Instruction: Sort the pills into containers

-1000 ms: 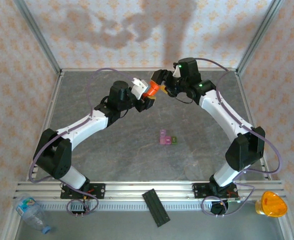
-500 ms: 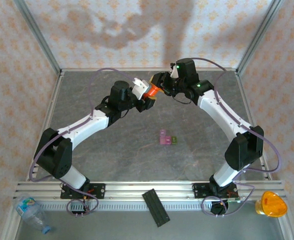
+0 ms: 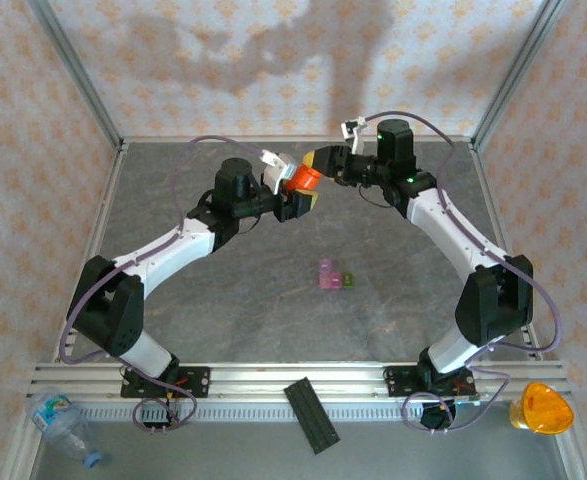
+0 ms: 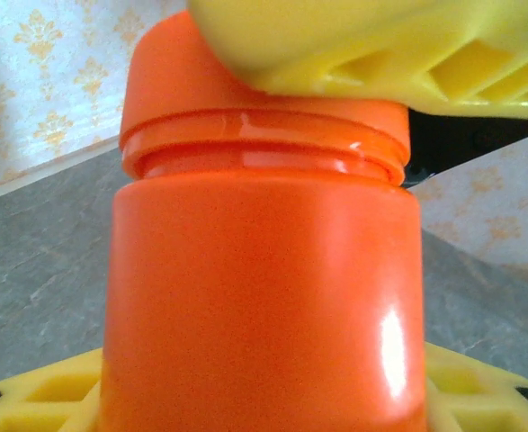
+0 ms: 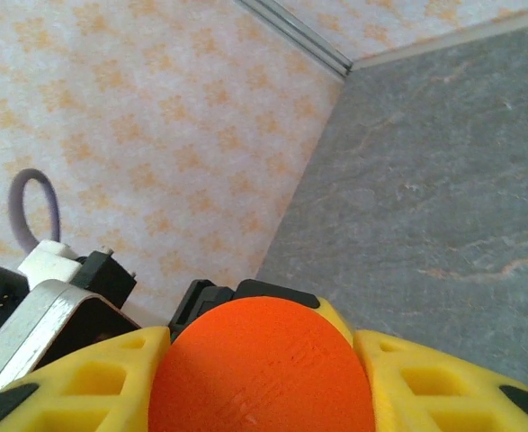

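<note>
An orange bottle (image 3: pixel 301 181) hangs in the air at the back of the table, and my left gripper (image 3: pixel 291 196) is shut on its body. In the left wrist view the bottle (image 4: pixel 264 297) stands between my yellow fingers (image 4: pixel 39 396). My right gripper (image 3: pixel 323 161) is shut on the bottle's orange cap (image 5: pixel 264 369), with one yellow finger (image 5: pixel 84 378) on each side of it. The containers, a pink-purple box (image 3: pixel 327 275) joined to a smaller green one (image 3: pixel 346 281), lie on the grey table mid-way between the arms. The pills are out of view.
Off the table's near edge lie a clear plastic bottle (image 3: pixel 61 425) at the left, a black strip (image 3: pixel 311 415) in the middle and an orange-yellow object (image 3: pixel 540 408) at the right. Metal frame posts and papered walls close in the back and sides.
My right gripper has closed on the cap and its wrist has turned. The bottle and left gripper have shifted slightly up and back.
</note>
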